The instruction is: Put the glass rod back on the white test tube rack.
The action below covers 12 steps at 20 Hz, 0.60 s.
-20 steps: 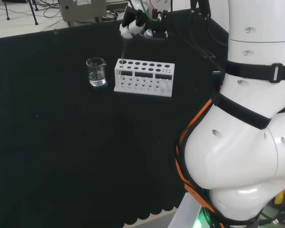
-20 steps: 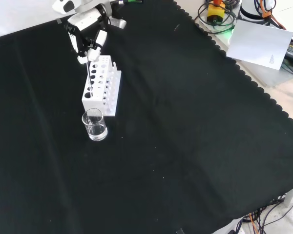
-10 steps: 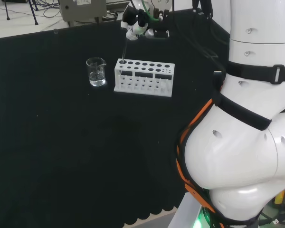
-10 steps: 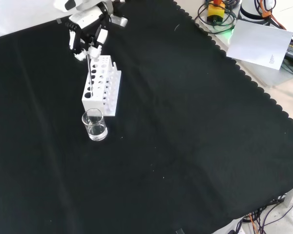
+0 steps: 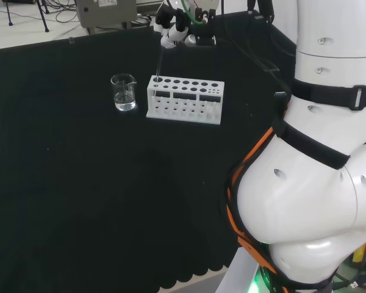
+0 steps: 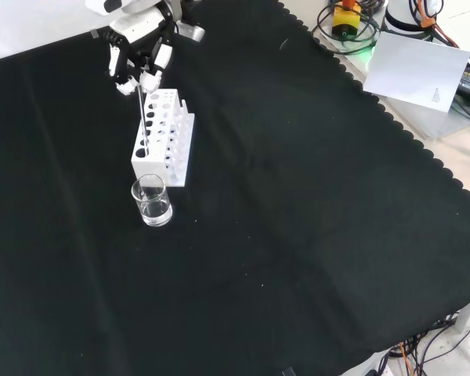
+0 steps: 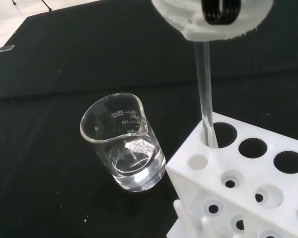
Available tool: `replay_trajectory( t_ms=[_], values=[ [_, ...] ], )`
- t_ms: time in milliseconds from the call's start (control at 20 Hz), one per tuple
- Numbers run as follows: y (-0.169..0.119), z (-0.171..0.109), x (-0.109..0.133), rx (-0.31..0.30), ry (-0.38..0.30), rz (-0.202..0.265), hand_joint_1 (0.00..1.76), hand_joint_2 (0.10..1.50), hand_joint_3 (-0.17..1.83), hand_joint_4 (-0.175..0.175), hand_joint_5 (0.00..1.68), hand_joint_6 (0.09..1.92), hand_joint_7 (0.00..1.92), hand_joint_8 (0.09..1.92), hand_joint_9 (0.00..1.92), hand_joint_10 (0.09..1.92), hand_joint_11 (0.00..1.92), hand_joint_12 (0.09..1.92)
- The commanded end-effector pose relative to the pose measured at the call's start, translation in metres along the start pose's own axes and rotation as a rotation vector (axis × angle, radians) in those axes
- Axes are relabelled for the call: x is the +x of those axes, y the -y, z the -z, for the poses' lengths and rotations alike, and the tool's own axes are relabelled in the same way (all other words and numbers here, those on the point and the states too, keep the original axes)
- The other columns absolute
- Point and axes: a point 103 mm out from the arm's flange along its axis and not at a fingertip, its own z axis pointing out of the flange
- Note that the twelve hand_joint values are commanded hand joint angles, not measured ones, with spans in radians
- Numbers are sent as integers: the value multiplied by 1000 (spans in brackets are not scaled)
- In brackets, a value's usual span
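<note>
While the glass rod (image 5: pixel 158 65) is standing nearly upright in the head view, its lower end is sitting in the end hole of the white test tube rack (image 5: pixel 185 99), the hole nearest the beaker (image 5: pixel 123 92). The robot hand (image 5: pixel 172 27) is hanging directly above the rod's upper end, fingers curled at it; whether they are pinching the glass cannot be confirmed from this view.

In the front view, the robot hand (image 6: pixel 138 56) is entering from the top and sitting just above the rack's far end. The rod (image 6: pixel 143 113) is running down from the fingertips into the hole at the rack's (image 6: pixel 163 139) near end, leaning slightly. The beaker (image 6: pixel 151 200) is standing just in front of the rack on the black tabletop (image 6: pixel 298 219).

In the wrist view, the rod (image 7: pixel 206 104) is emerging from beneath a blurred white part of the robot hand (image 7: pixel 213 22) and passing down into the corner hole of the rack (image 7: pixel 248 183), beside the beaker (image 7: pixel 123 144), which is holding a little clear liquid. Judgement: the rod's long axis is lying almost in line with the hole, directly below the robot hand, so seating depends on a straight descent and release.
</note>
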Motion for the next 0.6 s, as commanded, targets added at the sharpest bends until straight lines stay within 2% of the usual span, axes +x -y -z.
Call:
replay_trajectory(
  t_ms=[50, 350, 600],
  values=[
    [0, 1, 2, -9, -3, 7, 1421, 871, -175, -175, 806, 816, 1099, 665, 1861, 665, 1920, 958],
    [9, 9, 3, -30, -19, 24, 1423, 871, -175, -175, 806, 813, 1097, 665, 1862, 665, 1920, 969],
    [6, 9, 7, -18, -10, 20, 1423, 871, -175, -175, 807, 811, 1096, 665, 1863, 664, 1920, 976]
  ],
)
